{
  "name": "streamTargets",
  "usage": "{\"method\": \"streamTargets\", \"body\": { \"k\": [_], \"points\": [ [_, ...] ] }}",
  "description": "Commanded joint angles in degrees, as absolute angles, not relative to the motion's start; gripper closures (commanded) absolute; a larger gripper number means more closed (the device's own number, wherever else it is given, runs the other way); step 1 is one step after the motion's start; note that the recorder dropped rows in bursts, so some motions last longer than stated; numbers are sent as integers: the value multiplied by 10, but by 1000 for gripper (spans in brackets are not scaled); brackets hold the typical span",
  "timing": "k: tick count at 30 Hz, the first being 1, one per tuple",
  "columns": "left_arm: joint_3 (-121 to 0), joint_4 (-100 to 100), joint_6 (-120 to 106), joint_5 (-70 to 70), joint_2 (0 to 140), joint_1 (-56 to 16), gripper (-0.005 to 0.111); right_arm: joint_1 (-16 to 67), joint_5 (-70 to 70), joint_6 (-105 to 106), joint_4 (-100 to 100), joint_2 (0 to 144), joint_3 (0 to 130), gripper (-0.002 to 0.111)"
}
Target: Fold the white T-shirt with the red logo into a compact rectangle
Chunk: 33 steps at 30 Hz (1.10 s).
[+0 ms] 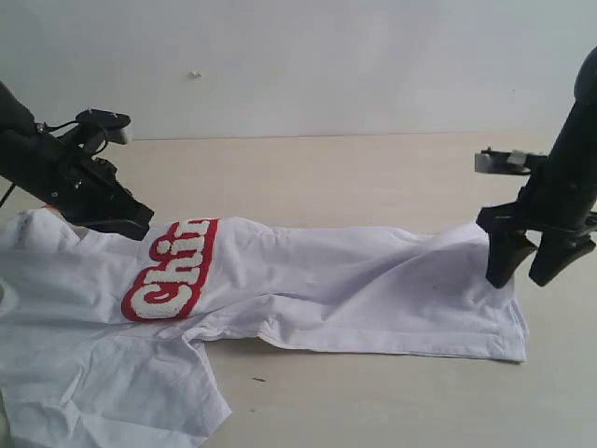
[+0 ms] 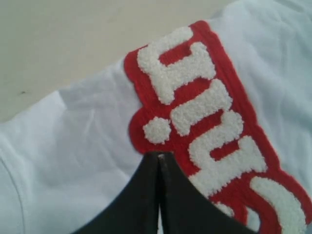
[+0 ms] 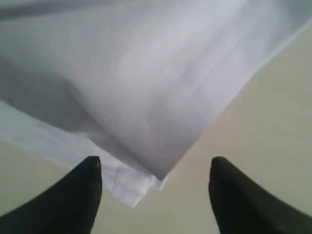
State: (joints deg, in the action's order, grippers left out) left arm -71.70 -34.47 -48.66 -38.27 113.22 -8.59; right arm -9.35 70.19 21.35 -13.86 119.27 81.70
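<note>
The white T-shirt [image 1: 354,280] lies on the table, folded lengthwise into a long band, with one sleeve spread at the front left. The red logo [image 1: 173,271] shows its first letters near the left end. My left gripper [image 1: 142,224] is shut, its tips above the cloth near the logo's edge [image 2: 204,117]; no pinched fabric shows at the left gripper [image 2: 159,155]. My right gripper [image 1: 520,278] stands open over the shirt's right hem corner. In the right wrist view that corner [image 3: 146,73] lies loose between the right gripper [image 3: 156,161] fingers, touching neither.
The tan tabletop [image 1: 373,177] runs back to a white wall [image 1: 326,56]. Bare table also shows in front of the shirt [image 1: 392,401], with a small dark speck [image 1: 258,379] on it.
</note>
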Motion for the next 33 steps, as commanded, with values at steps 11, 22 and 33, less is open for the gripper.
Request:
{"method": "streamTargets", "body": {
  "k": [11, 22, 33],
  "points": [
    [-720, -353, -491, -397, 1127, -88, 107, -104, 580, 124, -86, 1198, 855, 42],
    [-720, -354, -491, -399, 1127, -88, 107, -108, 526, 209, -204, 1256, 875, 54],
    [-720, -356, -491, -385, 1127, -88, 107, -107, 529, 228, -155, 1247, 934, 108]
  ]
}}
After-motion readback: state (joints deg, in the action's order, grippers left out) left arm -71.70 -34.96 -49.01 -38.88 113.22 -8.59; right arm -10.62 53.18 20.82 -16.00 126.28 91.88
